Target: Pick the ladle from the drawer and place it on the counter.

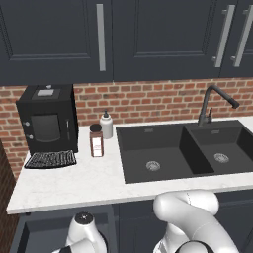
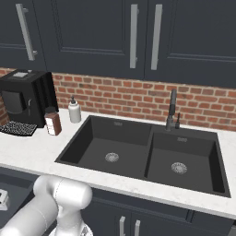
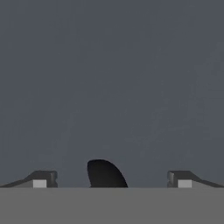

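Fingertips (image 3: 40, 180) stand spread wide, gripping nothing, so we read the gripper (image 3: 112, 183) as parted over the drawer (image 3: 113, 78) floor. Between them, just left of centre, a rounded black shape, likely the ladle (image 3: 105, 174) bowl, pokes up from below. Handle axis is hidden; we can't tell it. Counter (image 1: 74, 185) sits above the drawer's front edge.

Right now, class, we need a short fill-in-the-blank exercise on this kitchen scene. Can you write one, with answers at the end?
1. The coffee machine stands on the ____ counter.
2. The wall behind the sink is made of ____.
3. In the hand view, the gripper has its jaws ____, a black rounded shape between them.
4. The sink has ____ basins.

Missing words: white; brick; open; two
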Controlling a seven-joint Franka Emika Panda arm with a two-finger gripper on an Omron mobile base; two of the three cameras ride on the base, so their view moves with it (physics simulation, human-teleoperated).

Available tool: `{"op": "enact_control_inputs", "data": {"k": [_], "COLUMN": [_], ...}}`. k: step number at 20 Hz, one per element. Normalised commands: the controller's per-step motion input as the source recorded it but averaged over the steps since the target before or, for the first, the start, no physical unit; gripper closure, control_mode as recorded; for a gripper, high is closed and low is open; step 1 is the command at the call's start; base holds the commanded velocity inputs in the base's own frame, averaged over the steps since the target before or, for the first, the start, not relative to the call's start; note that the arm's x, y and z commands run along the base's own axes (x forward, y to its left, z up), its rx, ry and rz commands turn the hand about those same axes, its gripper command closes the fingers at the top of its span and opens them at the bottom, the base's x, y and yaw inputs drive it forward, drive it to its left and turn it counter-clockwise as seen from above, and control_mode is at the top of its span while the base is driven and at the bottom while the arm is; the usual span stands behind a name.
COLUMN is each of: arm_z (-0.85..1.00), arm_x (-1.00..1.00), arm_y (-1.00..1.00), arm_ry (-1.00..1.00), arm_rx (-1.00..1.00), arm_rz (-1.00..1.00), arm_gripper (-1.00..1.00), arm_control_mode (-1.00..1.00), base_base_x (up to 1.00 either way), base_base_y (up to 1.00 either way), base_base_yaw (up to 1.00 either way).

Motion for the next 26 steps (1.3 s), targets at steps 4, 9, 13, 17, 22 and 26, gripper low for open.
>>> {"op": "enact_control_inputs", "data": {"k": [4,9,13,17,22,26], "arm_z": [-0.12,-0.02,0.00,0.00,0.04,0.59], "arm_x": [0.00,0.00,0.00,0.00,-0.06,-0.25], "arm_y": [0.00,0.00,0.00,0.00,-0.01,-0.10], "arm_ry": [0.00,0.00,0.00,0.00,0.00,-0.02], "arm_rx": [0.00,0.00,0.00,0.00,0.00,0.00], "arm_rz": [0.00,0.00,0.00,0.00,0.00,-0.01], "arm_gripper": [1.00,1.00,1.00,1.00,1.00,1.00], "arm_control_mode": [-1.00,-1.00,-1.00,-1.00,-1.00,-1.00], "base_base_x": [0.00,0.00,0.00,0.00,0.00,0.00], "base_base_y": [0.00,0.00,0.00,0.00,0.00,0.00], "base_base_yaw": [0.00,0.00,0.00,0.00,0.00,0.00]}}
